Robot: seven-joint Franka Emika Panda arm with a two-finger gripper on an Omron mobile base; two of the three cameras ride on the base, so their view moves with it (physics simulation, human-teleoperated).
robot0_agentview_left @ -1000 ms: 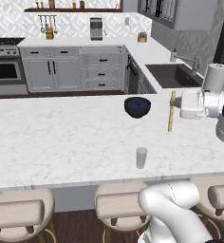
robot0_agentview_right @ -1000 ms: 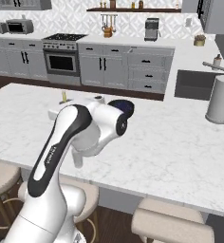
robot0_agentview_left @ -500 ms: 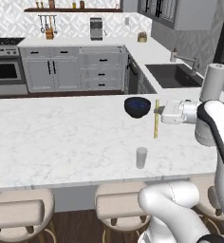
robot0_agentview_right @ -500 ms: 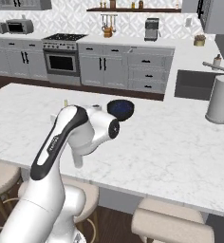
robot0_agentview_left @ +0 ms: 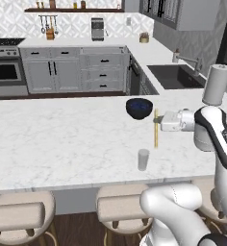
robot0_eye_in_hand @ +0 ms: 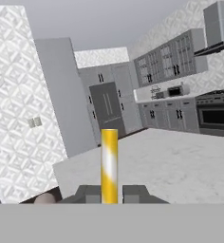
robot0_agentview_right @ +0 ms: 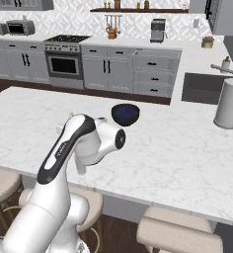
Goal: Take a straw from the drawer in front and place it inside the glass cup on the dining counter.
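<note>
While the gripper [robot0_agentview_left: 158, 122] is clenching the straw [robot0_agentview_left: 156, 128] near its upper end, the straw is standing upright, hanging above the dining counter [robot0_agentview_left: 62, 134], just beyond the glass cup [robot0_agentview_left: 143, 159].

The glass cup [robot0_agentview_left: 143, 159] stands on the dining counter [robot0_agentview_left: 62, 139] (near edge), before the bowl [robot0_agentview_left: 139, 107].

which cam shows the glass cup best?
Left base view: the glass cup stands whole and clear on the dining counter, near its front edge, below the held straw. In the right base view the arm covers the cup's top.
</note>
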